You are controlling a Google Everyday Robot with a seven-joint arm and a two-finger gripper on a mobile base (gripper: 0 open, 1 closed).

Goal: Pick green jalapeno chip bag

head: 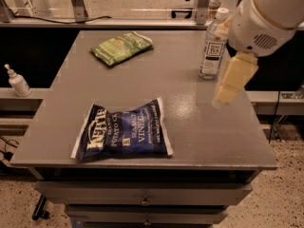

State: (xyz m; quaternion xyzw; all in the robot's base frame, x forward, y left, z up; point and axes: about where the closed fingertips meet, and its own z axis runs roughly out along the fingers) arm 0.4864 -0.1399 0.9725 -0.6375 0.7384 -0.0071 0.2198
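The green jalapeno chip bag (121, 47) lies flat at the far left of the grey table (190, 127). It is small, light green and crinkly. My gripper (227, 90) hangs from the white arm (266, 18) above the right side of the table, just right of the water bottle. It is well to the right of the green bag and nearer to me, and holds nothing that I can see.
A larger dark blue Kettle chip bag (124, 135) lies at the front middle of the table. A clear water bottle (213, 44) stands at the far right, close to my arm. A white pump bottle (18, 81) stands on a ledge to the left. Drawers (142, 201) sit under the tabletop.
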